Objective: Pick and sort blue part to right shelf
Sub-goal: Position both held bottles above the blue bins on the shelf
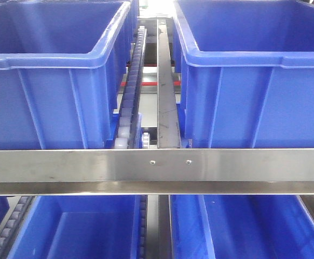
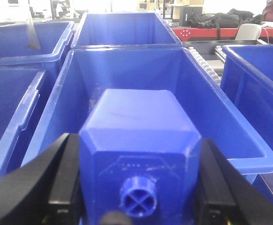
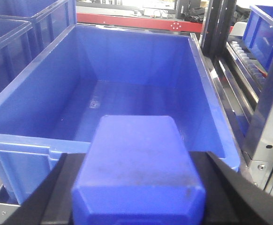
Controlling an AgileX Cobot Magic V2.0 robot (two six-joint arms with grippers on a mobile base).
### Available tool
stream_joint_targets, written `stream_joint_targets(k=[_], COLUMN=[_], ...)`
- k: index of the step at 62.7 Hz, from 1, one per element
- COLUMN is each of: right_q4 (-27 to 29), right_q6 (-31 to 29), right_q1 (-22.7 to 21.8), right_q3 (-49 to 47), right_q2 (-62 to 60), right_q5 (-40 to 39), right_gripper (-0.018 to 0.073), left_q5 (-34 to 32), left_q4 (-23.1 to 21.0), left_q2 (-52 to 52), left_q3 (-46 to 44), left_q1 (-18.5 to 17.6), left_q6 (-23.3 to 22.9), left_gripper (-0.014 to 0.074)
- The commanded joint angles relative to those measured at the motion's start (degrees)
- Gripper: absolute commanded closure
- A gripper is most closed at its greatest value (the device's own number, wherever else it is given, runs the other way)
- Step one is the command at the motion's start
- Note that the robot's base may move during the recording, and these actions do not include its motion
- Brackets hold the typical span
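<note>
Grips the blue part (image 2: 136, 126) in the left gripper (image 2: 139, 187), black fingers (image 2: 66, 183) clenched on its flanks, round cross-marked knob toward the lens. Hangs just above and ahead-facing an open bin (image 2: 263, 154) of the right shelf (image 1: 157, 164). Clamps a second blue block (image 3: 136, 154) in the right gripper (image 3: 139, 197), poised over another bin (image 3: 127, 61); cannot tell from here whether its knob matches. Judged well advanced: picked and carried to the rack, not yet dropped. Moulded matte plastic, bevelled shoulders, faintly scuffed top; glossy ribbed bin walls with rolled rims; brushed steel rail, white roller track (image 1: 130, 91).
</note>
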Motion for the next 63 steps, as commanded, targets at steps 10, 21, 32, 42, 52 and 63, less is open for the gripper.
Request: stream_joint_targets(k=[10, 21, 32, 42, 52, 63], right_q4=[-0.5, -0.5, -0.5, -0.5, -0.5, -0.5], right_q6=[0.0, 0.0, 0.0, 0.0, 0.0, 0.0], right_q1=[-0.4, -0.4, -0.4, -0.4, 0.1, 1.1], right_q3=[-1.6, -1.6, -1.6, -1.6, -3.4, -7.3], right_q2=[0.4, 0.4, 0.4, 0.4, 0.6, 4.9], right_q5=[-5.5, -5.8, -6.1, -6.2, -6.4, -6.4], right_gripper=[0.0177, 0.0177, 0.0177, 0.0177, 0.0177, 0.0177], left_q5=[-5.2, -5.4, -5.6, -5.2, -5.1, -4.9], left_q4=[-0.1, -0.1, -0.1, -0.1, -5.6, -5.7], left_q2=[0.5, 0.5, 0.5, 0.5, 0.6, 3.7], left_q3=[-1.6, -1.6, -1.6, -1.6, -1.6, -3.0], left_q1=[0.0, 0.0, 0.0, 0.0, 0.0, -0.5], left_q6=[-0.5, -0.5, -0.5, -0.5, -0.5, 1.9], left_gripper=[0.0263, 0.0263, 0.0263, 0.0263, 0.0263, 0.0263])
